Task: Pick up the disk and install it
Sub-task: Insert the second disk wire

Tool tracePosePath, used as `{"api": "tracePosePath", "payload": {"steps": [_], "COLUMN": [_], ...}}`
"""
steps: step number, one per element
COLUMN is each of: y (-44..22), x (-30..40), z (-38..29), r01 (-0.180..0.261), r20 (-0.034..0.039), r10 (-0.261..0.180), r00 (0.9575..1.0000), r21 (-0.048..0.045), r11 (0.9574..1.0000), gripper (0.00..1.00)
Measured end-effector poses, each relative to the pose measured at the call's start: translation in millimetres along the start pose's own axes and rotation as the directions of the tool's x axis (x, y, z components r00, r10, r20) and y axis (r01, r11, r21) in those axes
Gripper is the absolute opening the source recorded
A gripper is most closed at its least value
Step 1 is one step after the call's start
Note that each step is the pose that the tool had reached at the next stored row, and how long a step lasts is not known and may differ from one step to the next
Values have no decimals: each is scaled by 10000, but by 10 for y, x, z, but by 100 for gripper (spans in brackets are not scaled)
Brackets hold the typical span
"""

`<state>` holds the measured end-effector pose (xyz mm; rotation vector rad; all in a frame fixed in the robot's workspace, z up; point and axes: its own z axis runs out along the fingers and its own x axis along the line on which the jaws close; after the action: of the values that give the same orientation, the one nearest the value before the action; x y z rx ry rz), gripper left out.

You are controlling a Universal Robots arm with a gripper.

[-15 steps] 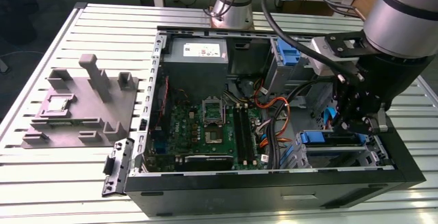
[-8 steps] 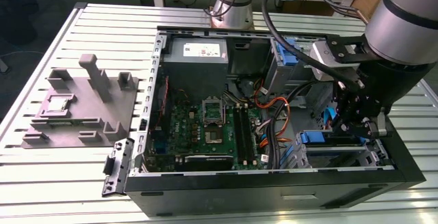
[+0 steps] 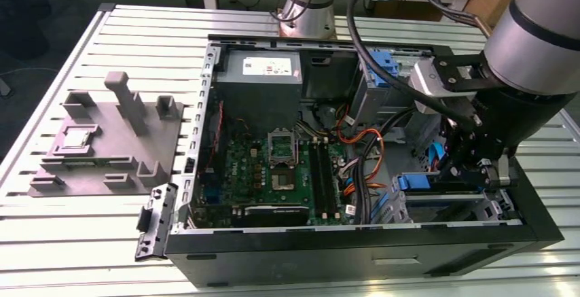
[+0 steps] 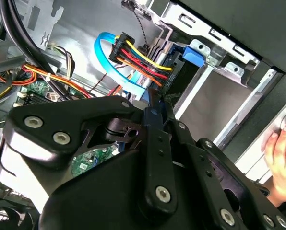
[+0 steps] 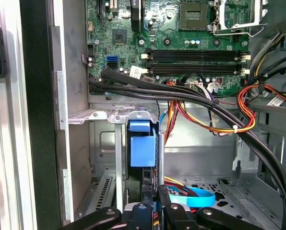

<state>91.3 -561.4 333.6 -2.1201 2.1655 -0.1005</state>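
Blue plastic of the disk carrier stands edge-on in the metal drive bay at the front corner of the open computer case, seen in the first wrist view just above the tool. Sits upright between the bay's grey rails, with its blue latch tab near the bay's rim. Black tool fingers close in on the carrier's lower edge in that view; cannot tell whether clamped on it or merely touching. Shows again in the exterior view as a blue patch low on the case's side toward the exterior view's right, under the arm's wrist. Green motherboard fills the case floor, with bundled orange, red and yellow cables and thick black cables running between it and the bay. Light-blue flat cable loops beside a black connector in the second wrist view, near a blue bay tab. Grey moulded fixture lies on the slatted metal worktop, well apart from the case, toward the exterior view's left. A person's hand rests beside the case edge in the second wrist view.
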Motion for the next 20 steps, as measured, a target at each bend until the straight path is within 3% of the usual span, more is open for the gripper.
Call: {"api": "tracePosePath", "payload": {"steps": [3,20], "y": [0,4], "x": [1,12], "z": [8,35], "r01": [-3,-3], "r20": [27,31], "r10": [3,3], "r00": [10000,10000], "r21": [0,0], "r11": [10000,10000], "gripper": [16,16]}}
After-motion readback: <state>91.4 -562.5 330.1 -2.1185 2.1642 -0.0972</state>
